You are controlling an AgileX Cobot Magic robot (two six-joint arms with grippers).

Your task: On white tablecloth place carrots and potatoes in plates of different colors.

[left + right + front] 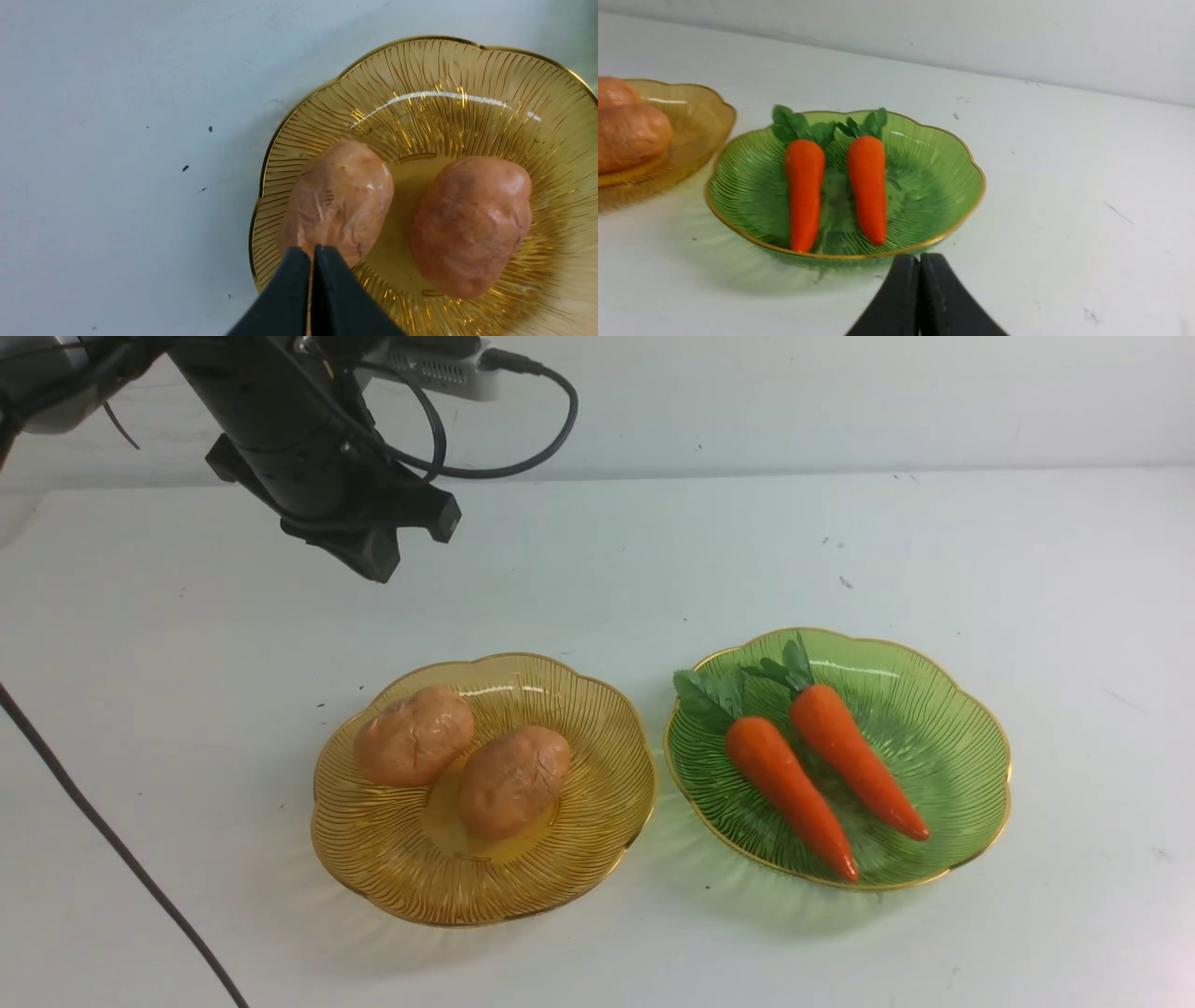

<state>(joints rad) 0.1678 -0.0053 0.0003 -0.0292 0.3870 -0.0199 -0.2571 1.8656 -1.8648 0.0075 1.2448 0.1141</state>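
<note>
Potatoes in amber plate, carrots in green plate

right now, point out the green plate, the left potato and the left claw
green plate (971, 709), front view, bare ribbed wall
left potato (414, 735), front view, middle
left claw (312, 252), left wrist view, shut tips

white tablecloth under two plates

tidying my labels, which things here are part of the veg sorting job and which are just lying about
Part of the job:
two carrots
two potatoes
green plate
amber plate
white tablecloth

Just lying about:
black cable
</note>
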